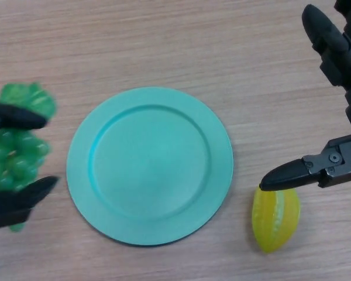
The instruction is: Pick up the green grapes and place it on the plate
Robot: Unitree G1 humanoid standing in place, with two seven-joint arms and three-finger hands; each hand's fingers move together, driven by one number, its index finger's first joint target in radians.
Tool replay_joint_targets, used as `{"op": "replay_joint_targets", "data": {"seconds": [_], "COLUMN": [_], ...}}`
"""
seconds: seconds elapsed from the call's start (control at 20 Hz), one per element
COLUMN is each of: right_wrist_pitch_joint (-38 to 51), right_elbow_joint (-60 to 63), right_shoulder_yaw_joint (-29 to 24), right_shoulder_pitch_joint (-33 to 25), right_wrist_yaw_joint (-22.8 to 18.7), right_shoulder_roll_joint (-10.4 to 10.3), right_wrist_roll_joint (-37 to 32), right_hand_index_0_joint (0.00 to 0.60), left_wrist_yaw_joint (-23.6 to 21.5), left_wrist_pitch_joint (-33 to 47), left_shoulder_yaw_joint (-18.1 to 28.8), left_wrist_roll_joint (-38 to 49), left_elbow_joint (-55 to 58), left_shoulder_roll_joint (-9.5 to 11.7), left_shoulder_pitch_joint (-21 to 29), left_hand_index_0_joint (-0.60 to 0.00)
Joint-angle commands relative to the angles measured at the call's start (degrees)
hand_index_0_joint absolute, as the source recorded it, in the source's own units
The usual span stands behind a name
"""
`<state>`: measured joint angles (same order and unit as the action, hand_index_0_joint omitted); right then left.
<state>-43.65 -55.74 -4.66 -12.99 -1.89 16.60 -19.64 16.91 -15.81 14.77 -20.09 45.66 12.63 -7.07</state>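
A bunch of green grapes (16, 153) is held up above the wooden table at the left edge of the picture. My left hand (17, 119) comes in from that edge, with one black finger across the top of the bunch and another (23, 198) against its lower end, pinching it. The round teal plate (82, 175) sits bare in the middle, just right of the grapes. My right hand (333, 164) hovers at the right edge, fingers spread and holding nothing.
A yellow ribbed fruit (275, 218) lies on the table right of the plate, just below the right hand's lower finger. Bare wooden tabletop (164, 41) stretches behind the plate.
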Motion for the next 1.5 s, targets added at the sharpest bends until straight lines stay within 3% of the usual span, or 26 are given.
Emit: {"op": "replay_joint_targets", "data": {"seconds": [0.05, 0.1, 0.2, 0.3, 0.35, 0.4, 0.45, 0.7, 1.0, 1.1, 1.15, 1.25, 1.3, 1.4, 1.5], "right_wrist_pitch_joint": [5.95, 5.92, 5.44, 5.33, 5.37, 5.42, 5.75, 5.12, 5.04, 4.81, 4.70, 5.54, 5.73, 6.79, 7.14], "right_elbow_joint": [-3.19, -3.22, -3.28, -3.29, -3.30, -3.32, -3.26, -3.67, -3.57, -3.72, -3.94, -4.09, -4.15, -4.06, -3.41], "right_shoulder_yaw_joint": [-2.71, -2.76, -3.41, -3.58, -3.62, -3.74, -4.23, -4.86, -6.56, -6.82, -7.03, -7.51, -7.77, -8.02, -8.29], "right_shoulder_pitch_joint": [-1.66, -1.68, -2.13, -2.18, -2.08, -2.00, -1.76, -2.03, -2.13, -2.33, -2.34, -1.46, -1.20, -0.43, -0.12], "right_wrist_yaw_joint": [-1.34, -1.37, -1.38, -1.39, -1.37, -1.34, -1.30, -1.98, -2.13, -2.23, -2.26, -1.57, -1.42, -0.79, 0.92], "right_shoulder_roll_joint": [0.82, 0.83, 1.15, 1.32, 1.37, 1.39, 1.50, 1.95, 3.14, 3.50, 3.72, 3.90, 4.09, 4.13, 4.48], "right_wrist_roll_joint": [-1.16, -1.21, -1.68, -1.81, -1.86, -2.00, -2.52, -3.44, -5.19, -5.48, -5.58, -4.76, -4.68, -3.59, -1.82], "right_hand_index_0_joint": [0.000, 0.000, 0.000, 0.000, 0.000, 0.000, 0.000, 0.000, 0.000, 0.000, 0.000, 0.000, 0.000, 0.000, 0.000], "left_wrist_yaw_joint": [1.68, 1.79, 1.18, 0.02, -0.47, -0.69, -0.74, -0.54, 0.08, -2.30, -5.07, -9.96, -10.47, -10.82, -9.75], "left_wrist_pitch_joint": [6.57, 7.33, 1.02, -1.18, -2.16, -2.87, -4.00, -3.78, -13.69, -14.36, -14.02, -13.13, -13.05, -9.95, -5.90], "left_shoulder_yaw_joint": [-1.51, -2.11, -3.63, -4.02, -4.36, -4.65, -5.58, -6.11, -2.35, 0.69, 3.63, 7.04, 7.74, 7.06, 5.56], "left_wrist_roll_joint": [-5.70, -7.40, -6.16, -4.38, -3.22, -2.17, -0.26, -0.50, 12.23, 23.14, 33.05, 44.34, 46.35, 45.09, 39.58], "left_elbow_joint": [4.00, 3.62, 4.90, 5.34, 5.38, 5.42, 5.52, 5.79, 10.82, 12.69, 13.71, 14.18, 14.21, 13.01, 10.91], "left_shoulder_roll_joint": [3.03, 3.38, 2.09, 1.85, 2.14, 2.39, 2.74, 2.74, 3.92, 2.77, 3.28, 6.25, 6.69, 7.56, 7.02], "left_shoulder_pitch_joint": [4.07, 4.74, 8.10, 8.85, 8.86, 8.72, 8.09, 8.42, 13.87, 15.00, 14.75, 13.73, 13.43, 11.79, 10.54], "left_hand_index_0_joint": [-0.600, -0.600, -0.600, -0.401, -0.251, -0.150, -0.008, 0.000, 0.000, 0.000, 0.000, 0.000, 0.000, 0.000, 0.000]}}
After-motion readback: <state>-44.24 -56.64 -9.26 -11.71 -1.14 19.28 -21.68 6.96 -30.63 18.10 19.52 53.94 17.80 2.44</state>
